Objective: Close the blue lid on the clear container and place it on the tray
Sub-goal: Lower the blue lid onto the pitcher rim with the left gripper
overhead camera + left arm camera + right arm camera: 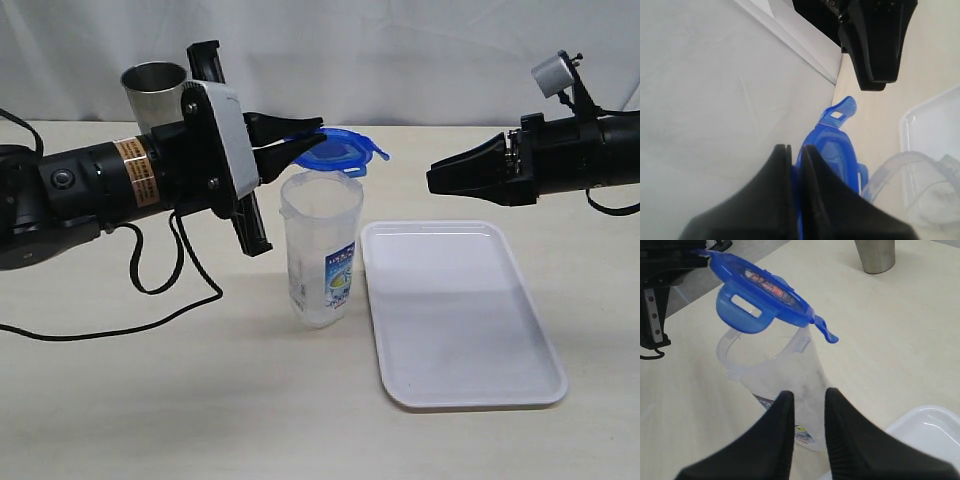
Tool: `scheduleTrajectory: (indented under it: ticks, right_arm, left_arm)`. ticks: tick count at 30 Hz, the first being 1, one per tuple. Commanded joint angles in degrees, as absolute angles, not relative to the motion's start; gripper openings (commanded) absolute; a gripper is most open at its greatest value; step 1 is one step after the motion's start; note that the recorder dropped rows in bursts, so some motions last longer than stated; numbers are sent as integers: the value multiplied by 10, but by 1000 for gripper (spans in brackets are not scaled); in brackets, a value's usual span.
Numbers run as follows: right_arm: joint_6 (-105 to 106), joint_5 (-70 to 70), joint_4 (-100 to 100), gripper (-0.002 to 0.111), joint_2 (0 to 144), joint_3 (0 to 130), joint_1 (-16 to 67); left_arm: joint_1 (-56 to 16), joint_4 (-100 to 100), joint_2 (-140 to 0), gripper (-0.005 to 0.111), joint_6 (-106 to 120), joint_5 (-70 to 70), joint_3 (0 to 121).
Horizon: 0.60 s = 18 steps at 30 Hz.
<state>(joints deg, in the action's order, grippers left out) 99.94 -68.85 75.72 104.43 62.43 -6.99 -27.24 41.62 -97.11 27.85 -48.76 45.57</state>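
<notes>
One translucent blue plastic lid [338, 152], roundish with snap flaps, is hanging tilted over the mouth of one tall clear plastic canister [322, 250], which is standing upright on the pale desk [150, 400] just beside one flat, smooth white plastic tray [470, 330]. The left fingers [280, 125] are pinching the lid's edge; the right fingers [470, 165] are hovering narrowly parted, empty. One grey steel tumbler [155, 90] is standing behind.

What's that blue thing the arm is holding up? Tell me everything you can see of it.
The blue lid is translucent blue plastic, roundish, with snap flaps sticking out from its edge and a red-and-blue sticker on top. The left gripper pinches one edge, holding it tilted just over the open mouth of the clear container. It is not pressed on; whether it touches the rim is unclear.
</notes>
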Motion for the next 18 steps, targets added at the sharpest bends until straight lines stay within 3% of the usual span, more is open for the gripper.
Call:
scheduleTrajectory:
  ticks: [1, 18]
  right_arm:
    - [1008, -700, 755, 22, 1042, 623, -72]
    - [1010, -700, 755, 22, 1042, 623, -72]
  left_arm:
    - [-274, 415, -960, 0, 277, -487, 454]
    - [-274, 445, -960, 0, 253, -498, 399]
